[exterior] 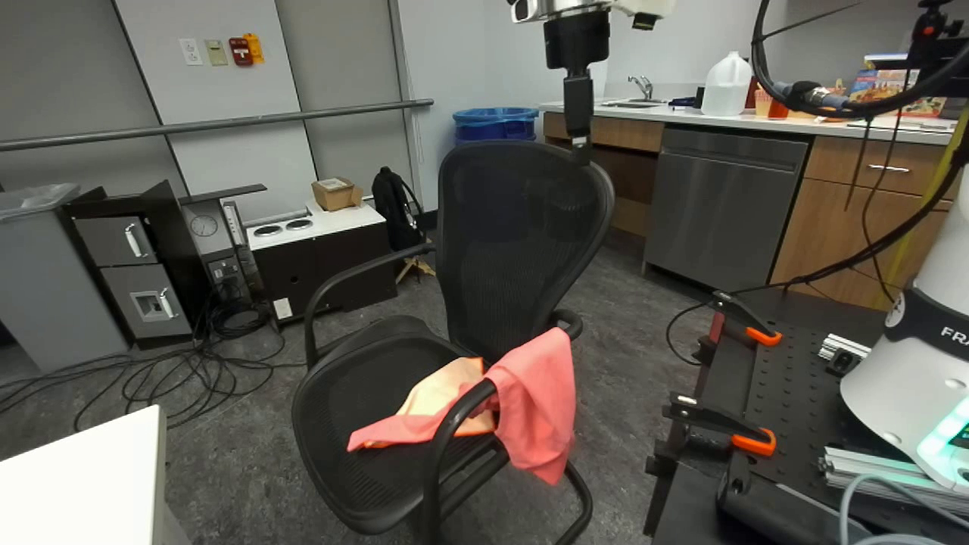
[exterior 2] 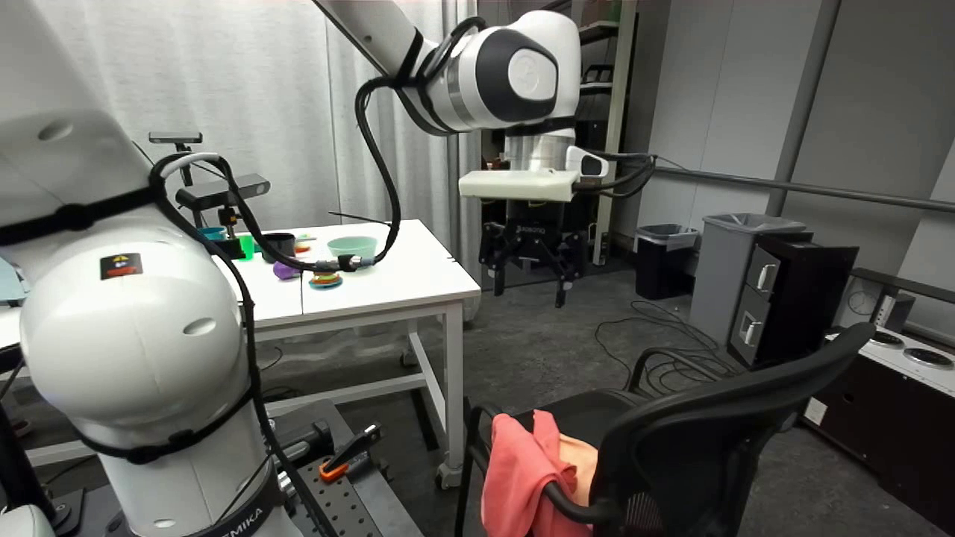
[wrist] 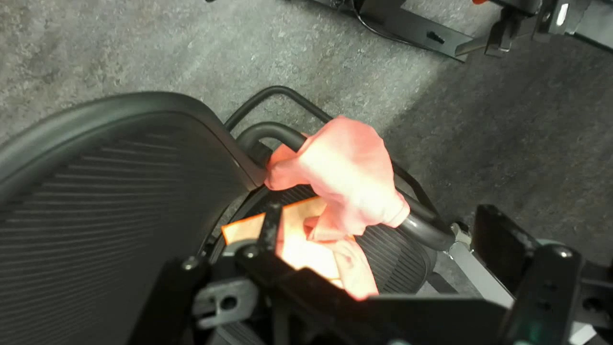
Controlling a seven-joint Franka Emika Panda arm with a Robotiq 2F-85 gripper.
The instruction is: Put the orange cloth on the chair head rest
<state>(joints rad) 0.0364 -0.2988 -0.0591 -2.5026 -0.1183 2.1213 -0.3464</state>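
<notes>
The orange cloth, coral-red and soft, is draped over one armrest of the big black chair. It shows in both exterior views [exterior: 539, 401] [exterior 2: 515, 473] and in the wrist view [wrist: 352, 167]. One end lies on the seat and the rest hangs outside the armrest. The chair head rest, the rounded top edge of the mesh back, shows in both exterior views [exterior: 515, 144] [exterior 2: 850, 344] and at the left of the wrist view [wrist: 143, 103]. My gripper [exterior: 580, 147] is open and empty, high above the cloth, as an exterior view [exterior 2: 530, 289] shows. Its fingers point down.
A paler peach cloth [exterior: 447, 384] lies on the seat, partly under the coral one. The black armrest [wrist: 282, 133] runs under the cloth. A white table [exterior 2: 403, 265] holds bowls and toys. The robot's black mounting table [exterior: 802, 363] stands near the chair.
</notes>
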